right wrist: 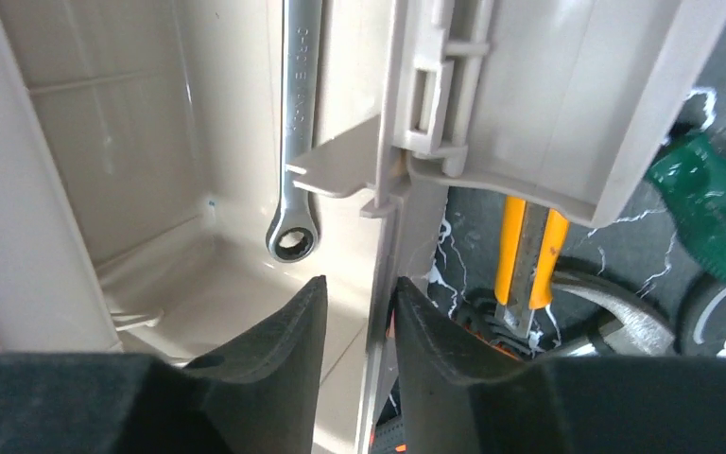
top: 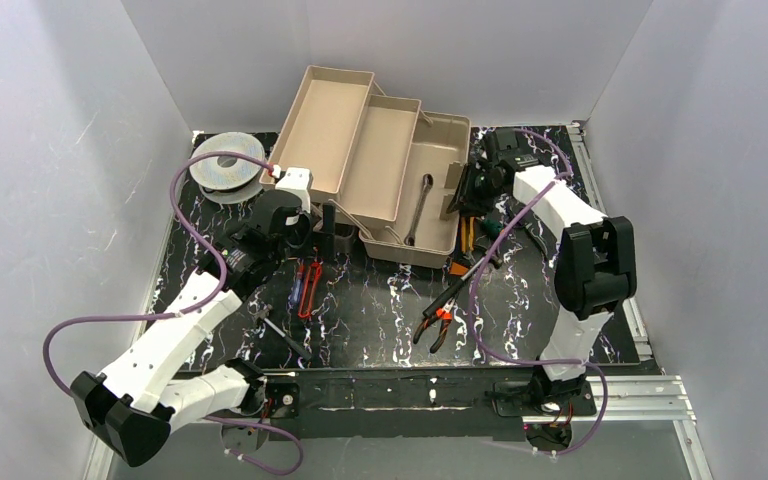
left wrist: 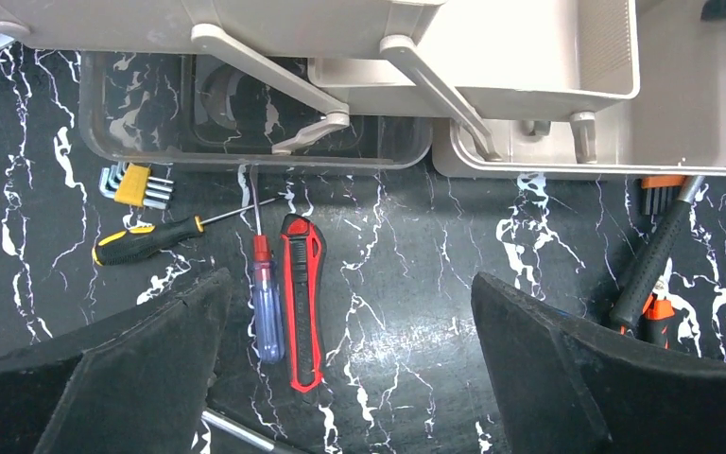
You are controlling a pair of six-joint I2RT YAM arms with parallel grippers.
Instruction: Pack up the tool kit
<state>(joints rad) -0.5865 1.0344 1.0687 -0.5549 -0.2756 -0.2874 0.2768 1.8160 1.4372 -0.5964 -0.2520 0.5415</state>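
Note:
The tan toolbox (top: 360,150) stands open at the back, its trays fanned out to the left. A wrench (top: 417,208) lies in its bottom and also shows in the right wrist view (right wrist: 295,142). My left gripper (left wrist: 350,322) is wide open and empty above the mat. A red utility knife (left wrist: 301,303) and a blue screwdriver (left wrist: 265,307) lie just inside its left finger. My right gripper (right wrist: 361,303) straddles the toolbox's right wall (right wrist: 385,255). Its jaws are narrow, one finger inside the box and one outside, with a slit showing beside the wall.
A yellow-black screwdriver (left wrist: 146,238) and hex keys (left wrist: 132,184) lie left of the knife. A hammer handle (left wrist: 657,255) and orange pliers (left wrist: 660,317) lie right. A grey spool (top: 225,168) sits back left. A green handle (right wrist: 714,203) lies outside the box.

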